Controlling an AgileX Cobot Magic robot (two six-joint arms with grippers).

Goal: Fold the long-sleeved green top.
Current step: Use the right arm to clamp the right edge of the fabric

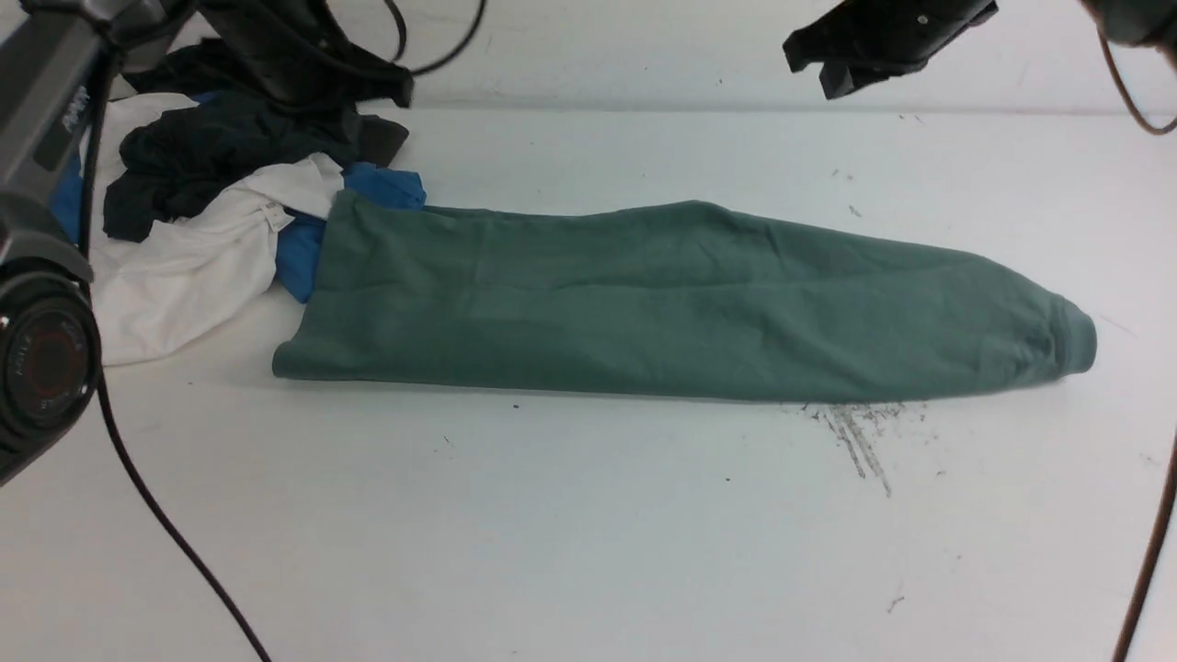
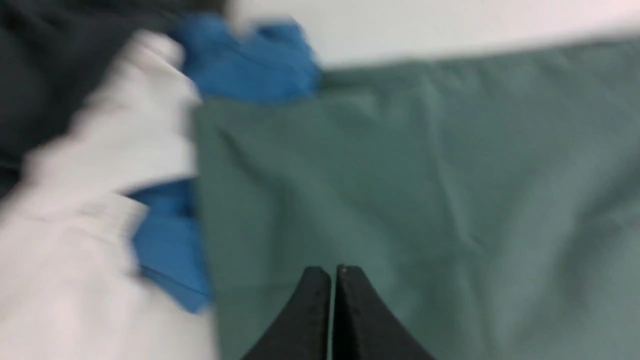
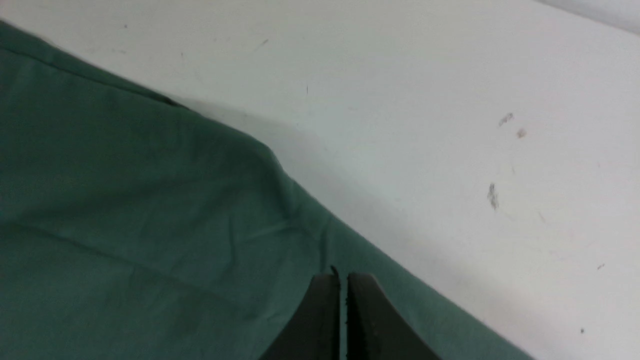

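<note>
Hovering: left hand (image 2: 334, 272), right hand (image 3: 342, 277) both clenched, empty | muted sage-green cotton long-sleeved top (image 1: 662, 303) beneath both, a long folded band on white table (image 1: 588, 533) | risk: a pinch near left hand may snag crumpled blue shirt (image 1: 386, 184) and white garment (image 1: 184, 267) touching that end.

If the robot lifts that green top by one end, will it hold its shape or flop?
Likely floppy: the green top lies limp and creased, so a lifted end should drape. Pushed, it would probably bunch. Its end against the blue shirt may drag it.
</note>
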